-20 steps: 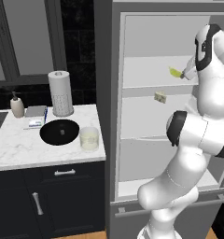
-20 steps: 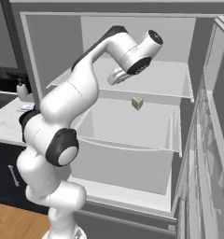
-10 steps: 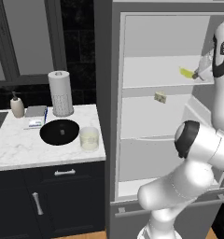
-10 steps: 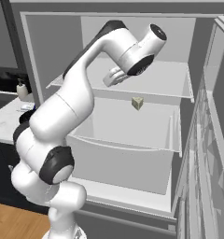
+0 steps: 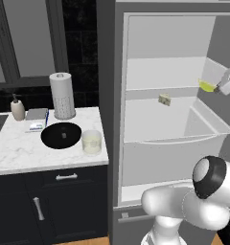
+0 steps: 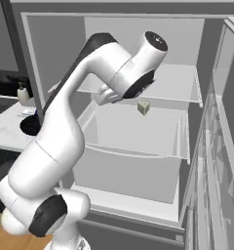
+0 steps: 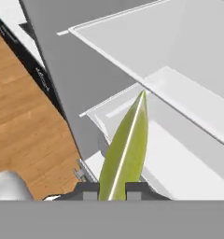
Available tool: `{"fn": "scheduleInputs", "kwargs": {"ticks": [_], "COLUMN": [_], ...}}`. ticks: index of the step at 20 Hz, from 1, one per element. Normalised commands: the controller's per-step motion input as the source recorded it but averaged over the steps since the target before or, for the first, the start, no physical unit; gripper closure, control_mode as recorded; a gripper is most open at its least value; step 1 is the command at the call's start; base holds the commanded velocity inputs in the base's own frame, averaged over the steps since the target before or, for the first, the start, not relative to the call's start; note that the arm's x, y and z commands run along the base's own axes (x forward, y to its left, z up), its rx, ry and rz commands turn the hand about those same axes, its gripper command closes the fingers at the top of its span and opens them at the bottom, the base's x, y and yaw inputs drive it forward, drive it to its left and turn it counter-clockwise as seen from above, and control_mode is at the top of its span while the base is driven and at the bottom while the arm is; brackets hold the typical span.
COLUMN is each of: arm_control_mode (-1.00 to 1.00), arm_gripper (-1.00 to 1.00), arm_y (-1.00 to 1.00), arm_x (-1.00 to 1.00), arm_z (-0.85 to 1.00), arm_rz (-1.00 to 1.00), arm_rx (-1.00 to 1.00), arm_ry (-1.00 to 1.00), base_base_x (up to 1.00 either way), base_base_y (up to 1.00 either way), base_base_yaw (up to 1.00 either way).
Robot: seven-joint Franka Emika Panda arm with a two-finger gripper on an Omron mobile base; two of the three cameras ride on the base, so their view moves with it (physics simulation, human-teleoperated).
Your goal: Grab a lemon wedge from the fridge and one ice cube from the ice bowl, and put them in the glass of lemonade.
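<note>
Claw clamped on lemon wedge, w/ tip pointing away. Fridge open; glass of lemonade on surface.

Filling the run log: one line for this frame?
phase: carry | gripper: shut on lemon wedge | location: outside fridge | glass of lemonade: on counter beside ice bowl

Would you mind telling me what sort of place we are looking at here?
It looks like a home kitchen. An open fridge with white shelves stands beside a marble counter over dark cabinets, and the counter holds a paper-towel roll, a soap dispenser and a glass of lemonade.
</note>
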Motion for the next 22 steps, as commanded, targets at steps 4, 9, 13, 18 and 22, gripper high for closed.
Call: {"fn": "scheduleInputs", "kwargs": {"ticks": [4,9,13,18,22], "arm_control_mode": [-1.0,-1.0,-1.0,-1.0,-1.0], "arm_gripper": [1.0,1.0,1.0,1.0,1.0], "arm_y": [0.45,0.54,0.57,0.3,0.0], "arm_x": [-1.0,-1.0,-0.99,-0.47,-0.18], "arm_z": [-0.56,-0.75,-0.77,-0.27,0.0], "arm_rz": [-0.31,-0.26,-0.17,-0.1,0.0], "arm_rx": [-0.15,-0.17,-0.21,-0.09,0.0], "arm_ry": [-0.01,-0.04,0.0,0.0,0.0], "base_base_x": [0.0,0.0,0.0,0.0,0.0], "base_base_y": [0.0,0.0,0.0,0.0,0.0], "base_base_yaw": [0.0,0.0,0.0,0.0,0.0]}}
